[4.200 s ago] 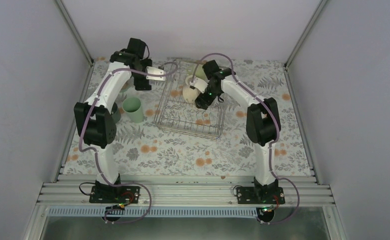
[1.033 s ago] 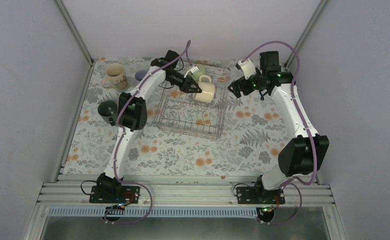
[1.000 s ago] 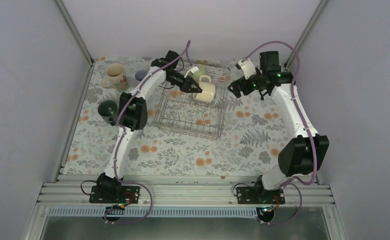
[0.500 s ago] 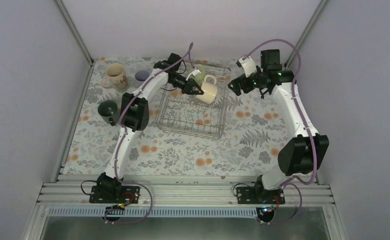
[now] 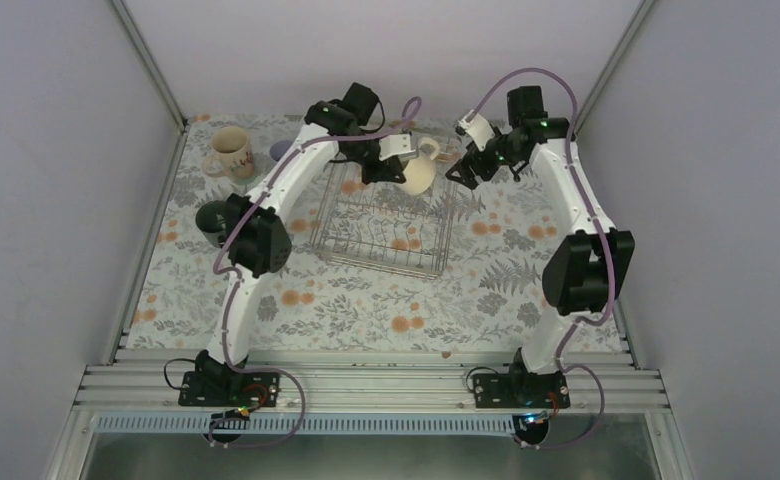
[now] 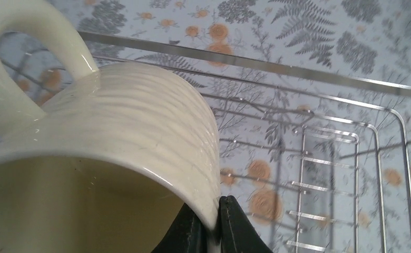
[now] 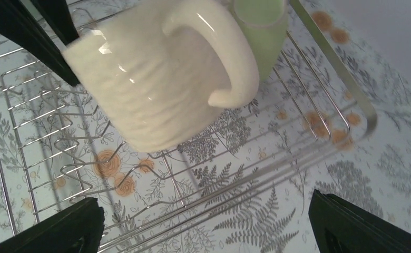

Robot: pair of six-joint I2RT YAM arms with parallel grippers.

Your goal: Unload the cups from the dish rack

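Observation:
The cream cup (image 5: 421, 177) hangs tilted above the back of the dish rack (image 5: 338, 222), with my left gripper (image 5: 394, 168) shut on its rim. In the left wrist view the two black fingers pinch the cup's wall (image 6: 135, 121) at the left gripper (image 6: 212, 227). My right gripper (image 5: 462, 171) stands open just right of the cup. In the right wrist view the cream cup (image 7: 156, 79) has a pale green cup (image 7: 260, 29) behind it, over the rack wires (image 7: 193, 174). The right gripper (image 7: 203, 226) holds nothing.
A beige cup with markings (image 5: 229, 152) stands at the back left on the floral cloth, a lavender cup (image 5: 280, 150) beside it. A dark green cup (image 5: 211, 217) sits further forward, partly behind my left arm. Grey walls close the back and sides.
My left gripper has shut on the cream cup's rim and lifted it up and to the right. My right arm has swung right toward the rack's back right corner.

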